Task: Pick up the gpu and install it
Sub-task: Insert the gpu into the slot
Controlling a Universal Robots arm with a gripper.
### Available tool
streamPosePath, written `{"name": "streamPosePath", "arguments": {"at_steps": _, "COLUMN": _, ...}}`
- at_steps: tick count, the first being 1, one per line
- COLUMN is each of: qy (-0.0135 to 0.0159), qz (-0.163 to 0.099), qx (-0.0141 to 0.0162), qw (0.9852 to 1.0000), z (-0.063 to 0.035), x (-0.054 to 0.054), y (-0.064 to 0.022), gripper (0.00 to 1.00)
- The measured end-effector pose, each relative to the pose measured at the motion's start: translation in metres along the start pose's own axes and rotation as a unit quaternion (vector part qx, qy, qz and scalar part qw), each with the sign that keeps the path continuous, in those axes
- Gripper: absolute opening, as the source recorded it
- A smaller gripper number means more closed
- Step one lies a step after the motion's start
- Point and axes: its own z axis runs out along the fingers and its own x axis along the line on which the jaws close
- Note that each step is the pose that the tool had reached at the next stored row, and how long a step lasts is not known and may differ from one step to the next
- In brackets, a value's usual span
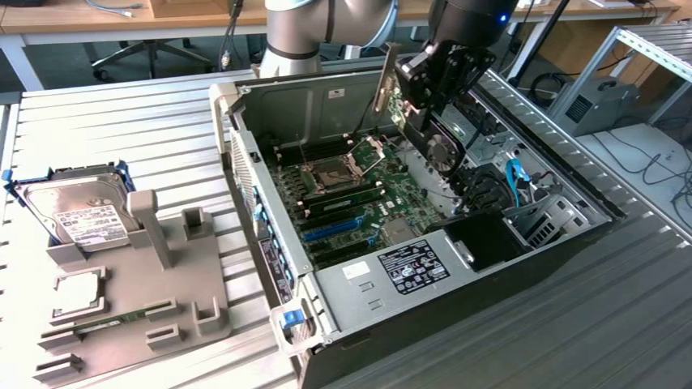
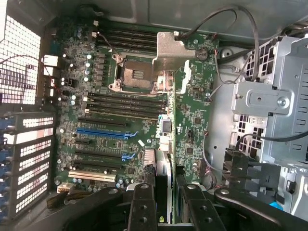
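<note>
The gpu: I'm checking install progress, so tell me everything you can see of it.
The gpu is a thin green board with a black cooler, round fan and silver metal end bracket. It hangs on edge, tilted, over the motherboard in the open computer case, not seated in a slot. The gripper clamps it from above.

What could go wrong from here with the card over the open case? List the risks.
1. The gpu hangs in the gripper above the motherboard. If it meets the blue slot askew, its edge connector may jam.
2. A slip would likely drop it onto the exposed CPU socket.
3. The loose black cables by the drive cage might snag it.
</note>
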Motion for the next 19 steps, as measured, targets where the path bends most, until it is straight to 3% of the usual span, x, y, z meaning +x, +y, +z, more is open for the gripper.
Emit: {"name": "streamPosePath", "arguments": {"at_steps": 19, "qy": 0.0004, "qz": -0.011, "qx": 0.0006, "qw": 0.9999, "z": 0.0001, "x": 0.0000, "y": 0.0000, "gripper": 0.26}}
